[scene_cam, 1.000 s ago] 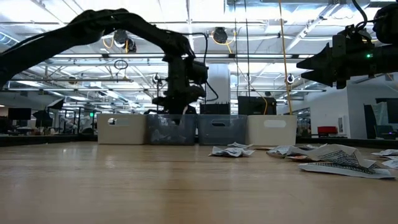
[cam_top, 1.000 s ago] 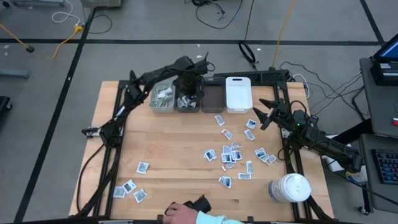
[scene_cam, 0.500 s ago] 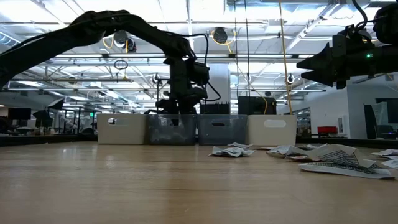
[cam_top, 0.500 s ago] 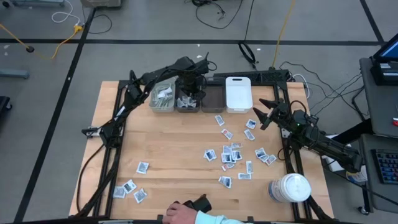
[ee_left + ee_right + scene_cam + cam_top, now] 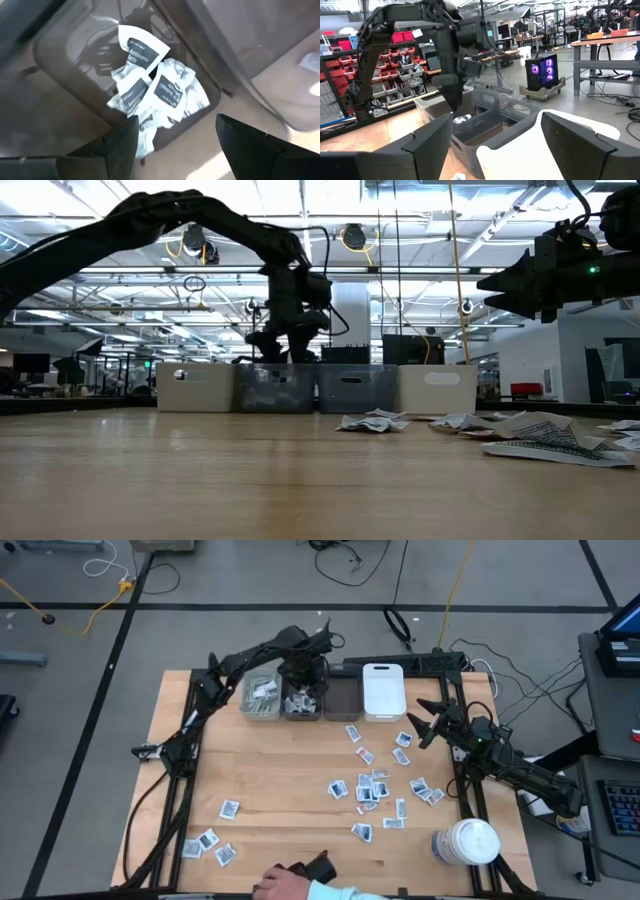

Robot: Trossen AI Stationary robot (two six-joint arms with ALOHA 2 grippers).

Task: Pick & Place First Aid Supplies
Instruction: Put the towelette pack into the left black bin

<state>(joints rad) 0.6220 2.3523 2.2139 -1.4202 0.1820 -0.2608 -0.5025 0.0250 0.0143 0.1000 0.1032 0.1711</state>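
Above the grey bin (image 5: 300,700) at twelve o'clock, the left tool (image 5: 175,132) is being held wide and empty over dropped sachets (image 5: 150,85); the right tool (image 5: 425,722), also wide, is being kept waiting at three o'clock.

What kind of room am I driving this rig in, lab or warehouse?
Most likely a robotics lab or workshop. Behind the table stand shelves of red parts bins, workbenches and a lit desktop computer on a cart, with cables trailing over a taped concrete floor.

White sachets (image 5: 372,788) with dark print are lying on the pale wooden table (image 5: 270,770); grey bins (image 5: 340,698) are standing left of a white bin (image 5: 382,692).
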